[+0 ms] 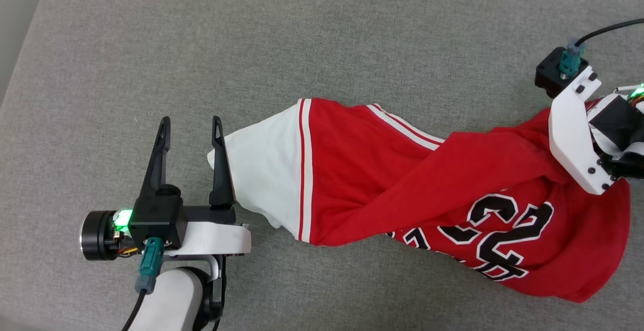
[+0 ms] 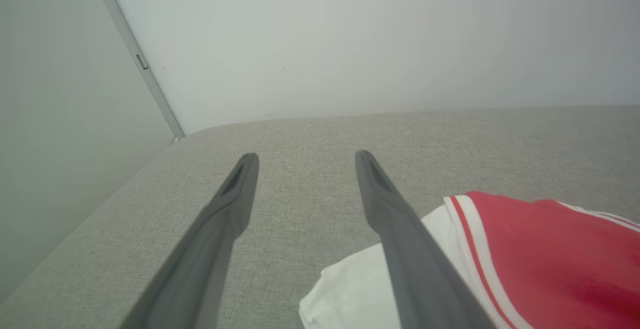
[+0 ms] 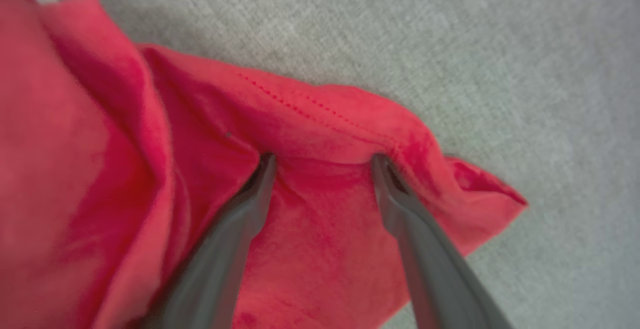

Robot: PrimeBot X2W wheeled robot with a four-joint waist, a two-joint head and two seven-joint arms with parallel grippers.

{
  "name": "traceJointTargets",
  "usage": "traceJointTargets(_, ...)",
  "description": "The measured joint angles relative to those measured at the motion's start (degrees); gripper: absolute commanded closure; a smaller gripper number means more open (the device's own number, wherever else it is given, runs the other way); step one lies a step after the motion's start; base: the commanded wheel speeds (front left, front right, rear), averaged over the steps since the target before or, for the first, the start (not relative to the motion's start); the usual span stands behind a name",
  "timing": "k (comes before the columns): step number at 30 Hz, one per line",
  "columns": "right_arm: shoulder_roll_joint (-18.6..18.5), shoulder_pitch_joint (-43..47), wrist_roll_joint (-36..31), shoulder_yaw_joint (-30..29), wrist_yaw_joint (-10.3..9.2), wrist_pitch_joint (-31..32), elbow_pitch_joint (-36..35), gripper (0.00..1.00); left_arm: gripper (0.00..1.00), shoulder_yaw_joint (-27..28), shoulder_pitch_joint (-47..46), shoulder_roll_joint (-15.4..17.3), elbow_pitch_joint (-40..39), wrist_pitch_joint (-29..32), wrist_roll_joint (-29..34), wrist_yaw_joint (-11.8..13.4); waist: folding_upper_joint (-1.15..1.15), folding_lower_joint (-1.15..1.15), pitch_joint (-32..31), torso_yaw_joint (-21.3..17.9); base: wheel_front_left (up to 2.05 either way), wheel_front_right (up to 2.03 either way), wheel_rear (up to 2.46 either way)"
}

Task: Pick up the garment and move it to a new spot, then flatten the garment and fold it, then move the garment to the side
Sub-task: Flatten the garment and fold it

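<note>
You have a grey fabric surface (image 1: 322, 34) in front of you, running back to a pale wall (image 2: 350, 44). Your left gripper (image 1: 191, 119) lies low over it at the lower left of the head view. Its two dark fingers are spread wide, with bare grey fabric and the tip of the white sleeve showing between them. The finger nearer the shirt (image 1: 382, 170) sits right at the edge of the white sleeve (image 1: 266, 170). In the left wrist view that finger crosses over the white cloth, though you cannot tell whether it touches.

Your right gripper (image 3: 324, 158) is also spread wide and pinches nothing. Both fingertips are pushed against a raised fold of red cloth near a stitched hem, with loose red fabric lying between the fingers.

The shirt lies twisted across the middle and right of the surface. The white sleeve, trimmed in red and white stripes, points towards your left gripper. The red body bunches out to the right under your right wrist. The black, white-outlined "23" (image 1: 508, 230) faces up near the lower right.
</note>
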Motion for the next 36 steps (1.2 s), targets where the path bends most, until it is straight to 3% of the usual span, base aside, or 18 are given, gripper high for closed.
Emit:
traceJointTargets(1,-0.03,-0.01,-0.11,0.44,-0.01,-0.67,0.03,0.35,0.00,0.42,0.14,-0.36,0.24,0.00,0.36,-0.40,0.00,0.00,-0.25,-0.06,0.00,0.00,0.00)
traceJointTargets(2,-0.02,-0.02,-0.31,0.87,-0.01,-1.32,0.13,0.97,0.00,0.88,0.35,-0.59,0.52,0.00,0.58,-0.60,0.00,0.00,-0.58,-0.16,0.00,0.00,0.00)
traceJointTargets(12,0.63,-2.93,1.04,3.01,0.00,-14.45,-0.24,1.00,0.00,5.10,5.54,-1.97,2.34,0.00,2.79,-3.07,0.00,0.01,-7.71,-2.76,0.00,0.00,0.00)
traceJointTargets(17,-3.98,-3.09,3.10,2.88,0.01,-21.84,-5.84,1.00,0.00,6.41,8.70,-2.49,2.83,0.00,2.97,-4.15,0.00,0.00,-11.41,-4.90,0.00,0.00,0.00)
traceJointTargets(20,-8.04,-0.91,4.72,2.88,0.01,-24.54,-12.94,1.00,0.00,7.23,10.60,-2.71,2.85,0.00,3.30,-4.45,0.00,0.00,-13.29,-6.32,0.00,0.00,0.00)
traceJointTargets(24,-12.36,3.69,4.68,2.96,0.00,-25.70,-20.34,1.00,0.00,8.25,12.30,-2.76,2.83,0.00,3.37,-4.93,0.00,0.00,-14.86,-7.76,0.00,0.00,0.00)
traceJointTargets(25,-14.94,7.84,5.10,2.99,0.01,-26.16,-24.47,1.00,0.00,8.87,13.21,-2.75,2.83,0.00,3.46,-5.05,0.00,0.00,-15.75,-8.61,0.00,0.00,0.00)
traceJointTargets(28,-18.03,15.95,4.42,3.04,0.00,-25.81,-28.35,1.00,0.00,9.84,14.52,-2.82,2.80,0.00,3.78,-5.39,0.00,0.00,-16.88,-9.91,0.00,0.00,0.00)
traceJointTargets(32,-18.39,28.32,4.31,3.28,0.01,-26.50,-27.82,1.00,0.00,10.38,15.49,-3.15,3.16,0.00,3.96,-5.97,0.00,0.00,-18.05,-11.26,0.00,0.00,0.00)
traceJointTargets(36,-16.41,37.86,4.99,3.24,0.00,-29.55,-22.06,1.00,0.00,10.62,16.17,-3.70,3.48,0.00,4.37,-6.53,0.00,0.00,-18.91,-11.89,0.00,0.00,0.00)
